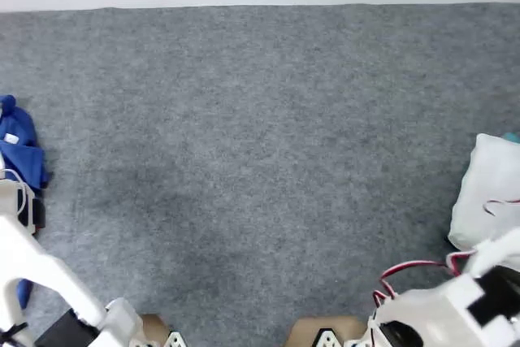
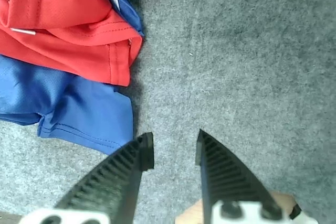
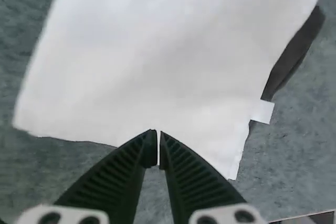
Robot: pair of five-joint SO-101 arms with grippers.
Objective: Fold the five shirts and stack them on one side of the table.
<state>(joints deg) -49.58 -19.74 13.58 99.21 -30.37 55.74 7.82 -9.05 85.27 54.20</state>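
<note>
left hand [image 2: 174, 142] gapes empty by red shirt [image 2: 68, 24]; right hand [image 3: 158, 136] closed, empty, at white shirt [image 3: 157, 51].

Blue shirt [image 1: 18, 145], white shirt [image 1: 487, 193] partly off-frame

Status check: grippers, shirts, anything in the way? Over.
Left gripper open, empty, beside crumpled red shirt and blue shirt. Right gripper shut at edge of folded white shirt; grip unconfirmed. Nothing seen in the way.

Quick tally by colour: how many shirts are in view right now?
White shirt: 1
Red shirt: 1
Blue shirt: at least 1; the folds hide whether more
Dark cloth at the white shirt's edge: 1
Total: at least 4
</note>
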